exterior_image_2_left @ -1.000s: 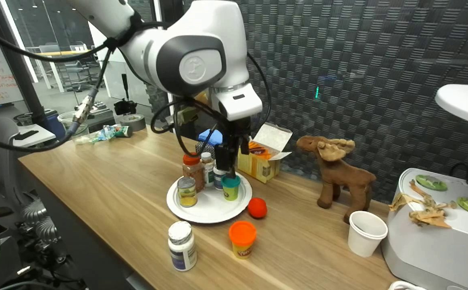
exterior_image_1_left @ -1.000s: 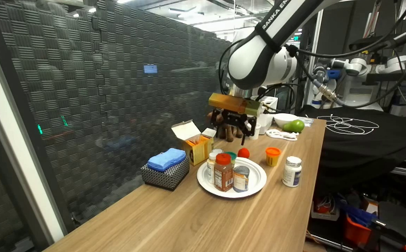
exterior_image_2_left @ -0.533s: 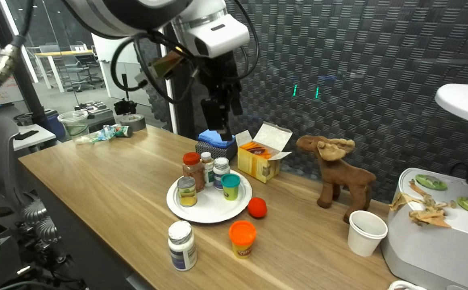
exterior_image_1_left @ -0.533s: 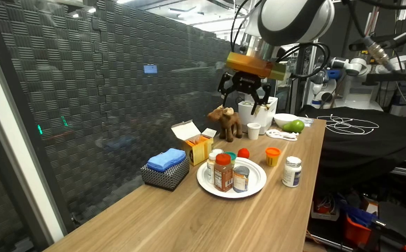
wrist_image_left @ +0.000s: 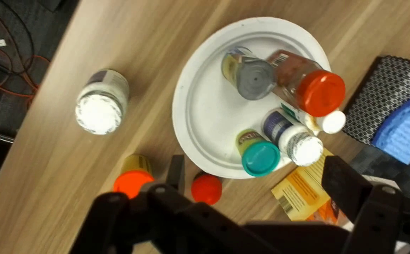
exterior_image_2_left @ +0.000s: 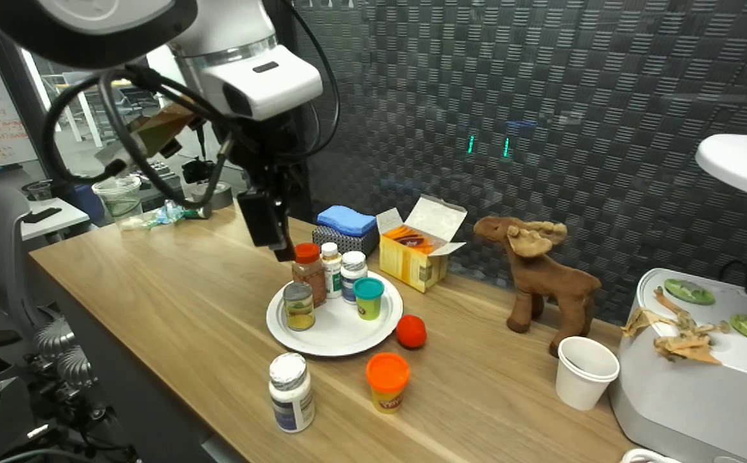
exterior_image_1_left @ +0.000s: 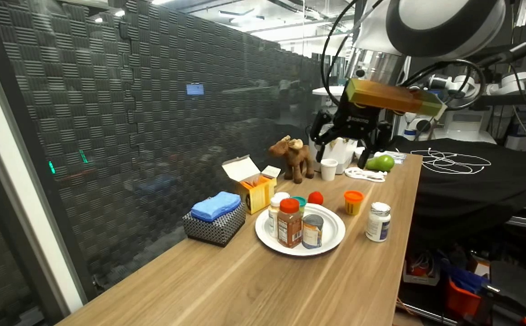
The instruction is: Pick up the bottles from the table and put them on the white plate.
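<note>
Take the white plate [exterior_image_2_left: 338, 335] as a clock face, twelve toward the top of an exterior view. It bears five upright containers: a yellow-labelled food can [exterior_image_2_left: 299, 307] at nine, a red-capped brown bottle [exterior_image_2_left: 309, 281] at about eleven, a slim white-capped bottle [exterior_image_2_left: 332, 275] at twelve, a white pill bottle [exterior_image_2_left: 352, 281] at one, and a green Play-Doh tub [exterior_image_2_left: 368, 303] under a teal lid at three. Caps and lids are on; what they hold is hidden.

Off the plate, a matching pill bottle [exterior_image_2_left: 291, 395] stands on the wooden table [exterior_image_2_left: 206, 289] toward seven, and a yellow Play-Doh tub [exterior_image_2_left: 387, 384] with an orange lid toward five. At two, a yellow carton [exterior_image_2_left: 404, 263], flaps raised, contains orange packets [exterior_image_2_left: 410, 238]. A patterned box [exterior_image_2_left: 347, 244] at twelve carries a folded blue cloth [exterior_image_2_left: 346, 220]. Between three and four, farther out, are nested white paper cups [exterior_image_2_left: 579, 388].

The gripper [exterior_image_1_left: 341, 160] hangs in the air, clear of the bottles, its two fingers spread wide with free space between.
</note>
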Controlling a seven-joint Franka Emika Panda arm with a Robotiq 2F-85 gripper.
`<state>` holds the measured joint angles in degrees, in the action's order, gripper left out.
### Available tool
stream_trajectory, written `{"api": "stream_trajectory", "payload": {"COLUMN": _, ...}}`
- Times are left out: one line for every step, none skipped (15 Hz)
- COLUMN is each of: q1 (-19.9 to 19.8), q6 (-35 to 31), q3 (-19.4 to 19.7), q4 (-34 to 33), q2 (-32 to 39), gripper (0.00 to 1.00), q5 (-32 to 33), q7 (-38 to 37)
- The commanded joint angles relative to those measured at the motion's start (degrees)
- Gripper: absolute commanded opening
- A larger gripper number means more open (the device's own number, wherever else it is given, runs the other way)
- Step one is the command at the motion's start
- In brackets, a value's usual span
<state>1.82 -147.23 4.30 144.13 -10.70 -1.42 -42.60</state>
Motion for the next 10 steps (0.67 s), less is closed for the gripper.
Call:
{"api": "stream_trajectory", "payload": {"q1": -5.29, "q6": 1.94, "q3": -1.73, "q4": 4.72, "q2": -4.68, "gripper": 1.0, "q5": 4.23, "q7": 1.57}}
{"api": "stream_trajectory", "payload": {"q1": -6.32, "q6": 3.25, "q3": -1.8, "q4": 5.09, "q2": -5.19, "gripper": 1.0, "q5": 5.49, "q7": 2.02}}
{"api": "stream_trajectory", "payload": {"q1": -7.34, "q6": 4.79, "q3": -1.88, "q4": 5.31, "q2": -5.53, "gripper": 1.0, "q5": 6.85, "q7": 2.33}}
{"api": "stream_trajectory", "payload": {"q1": -7.75, "q6": 6.59, "q3": -1.73, "q4": 5.39, "q2": -5.72, "gripper": 1.0, "q5": 7.0, "q7": 3.76}}
{"api": "stream_trajectory", "payload": {"q1": -8.14, "q6": 8.2, "q3": -1.71, "q4": 5.39, "q2": -5.72, "gripper": 1.0, "q5": 7.26, "q7": 4.9}}
{"api": "stream_trajectory", "payload": {"q1": -8.25, "q6": 9.4, "q3": -1.53, "q4": 5.41, "q2": -5.66, "gripper": 1.0, "q5": 6.59, "q7": 6.72}}
{"api": "stream_trajectory", "payload": {"q1": -8.13, "q6": 10.42, "q3": -1.39, "q4": 5.34, "q2": -5.35, "gripper": 1.0, "q5": 5.68, "q7": 8.57}}
{"api": "stream_trajectory", "payload": {"q1": -7.88, "q6": 10.74, "q3": -1.21, "q4": 5.37, "q2": -5.01, "gripper": 1.0, "q5": 4.7, "q7": 10.54}}
{"api": "stream_trajectory", "payload": {"q1": -7.69, "q6": 10.51, "q3": -1.14, "q4": 5.4, "q2": -4.52, "gripper": 1.0, "q5": 4.12, "q7": 12.21}}
{"api": "stream_trajectory", "payload": {"q1": -7.65, "q6": 9.08, "q3": -1.03, "q4": 5.56, "q2": -3.82, "gripper": 1.0, "q5": 3.54, "q7": 13.76}}
